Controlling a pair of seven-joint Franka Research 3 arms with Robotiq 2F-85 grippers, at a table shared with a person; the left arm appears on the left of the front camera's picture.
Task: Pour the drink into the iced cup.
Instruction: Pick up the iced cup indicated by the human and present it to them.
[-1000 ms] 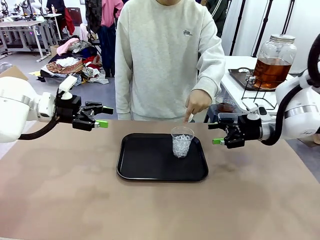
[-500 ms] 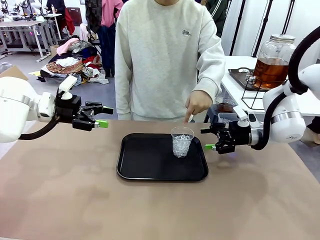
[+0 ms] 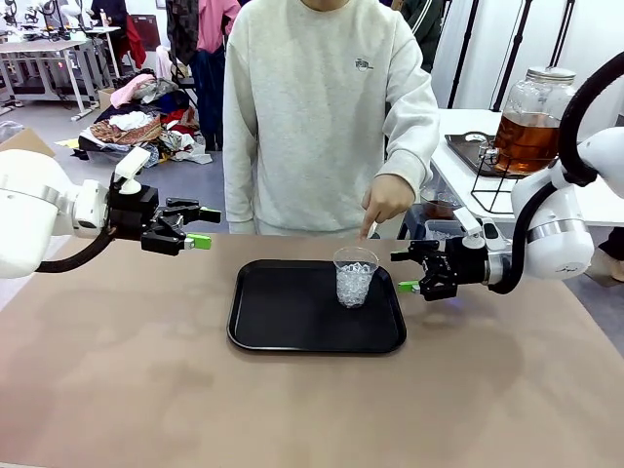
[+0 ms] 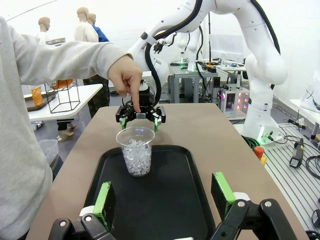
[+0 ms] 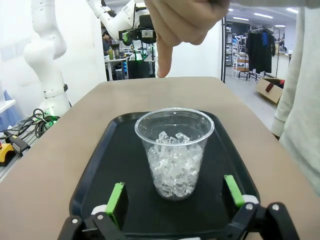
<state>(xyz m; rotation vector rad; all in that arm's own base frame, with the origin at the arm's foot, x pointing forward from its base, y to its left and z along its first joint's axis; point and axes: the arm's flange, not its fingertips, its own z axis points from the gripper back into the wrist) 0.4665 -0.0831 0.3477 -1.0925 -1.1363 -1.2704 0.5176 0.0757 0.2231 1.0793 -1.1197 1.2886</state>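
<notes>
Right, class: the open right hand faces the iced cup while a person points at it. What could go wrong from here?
1. The person's finger hangs just above the cup; the right hand closing in could hit it.
2. The cup looks thin; a hard squeeze might buckle it and spill ice onto the tray.
3. The tea is in a jar well off the tray, likely a long reach.

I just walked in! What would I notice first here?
A clear cup of ice stands on the black tray mid-table, with a person's hand pointing down at it. The right gripper hovers open beside it, and a jar of amber drink sits far right.
</notes>
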